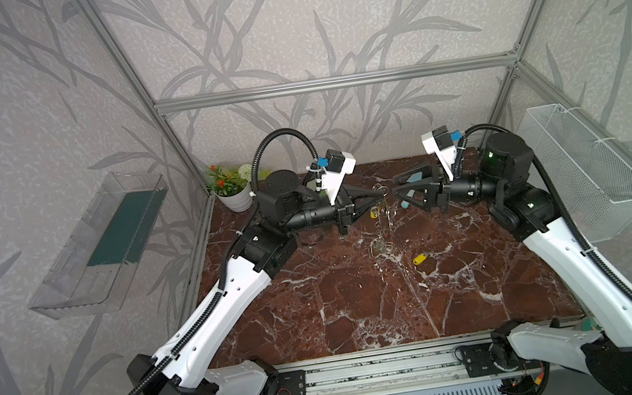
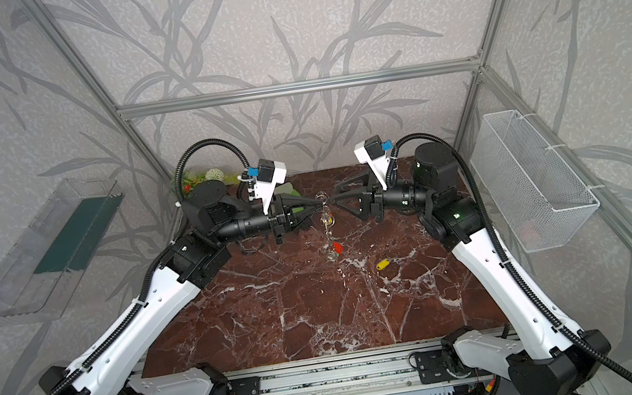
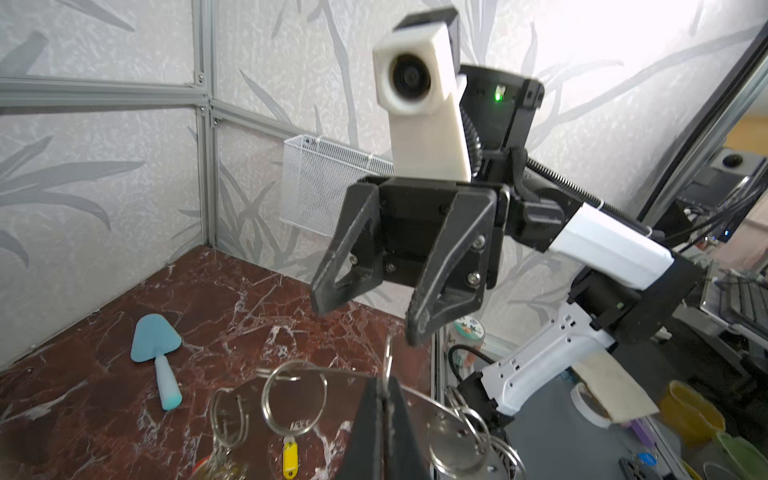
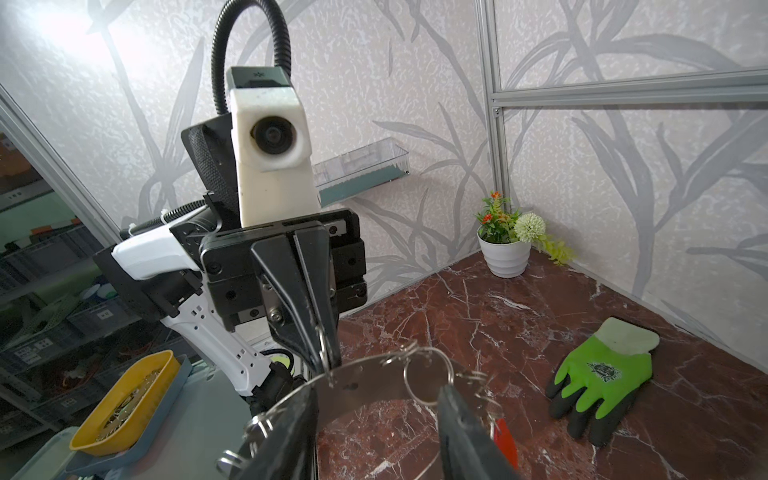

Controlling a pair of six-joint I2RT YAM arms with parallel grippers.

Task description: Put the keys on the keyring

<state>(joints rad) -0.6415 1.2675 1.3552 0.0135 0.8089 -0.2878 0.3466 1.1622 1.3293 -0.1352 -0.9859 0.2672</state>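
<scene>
While left gripper (image 4: 323, 353) clamps the keyring (image 4: 365, 384) aloft, right gripper (image 3: 368, 322) faces it, jaws parted, empty. Loose yellow-tagged key (image 1: 420, 259): tabletop (image 1: 363, 305), right-edge side, nearer right arm (image 1: 592, 264).

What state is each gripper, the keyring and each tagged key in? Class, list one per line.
keyring, held above the table
left gripper, shut on the keyring's rim
right gripper, open, jaws apart at the keyring
red-tagged key, hanging from the keyring
hanging yellow-tagged key, attached to the keyring
loose yellow-tagged key, lying on the table, unattached
</scene>
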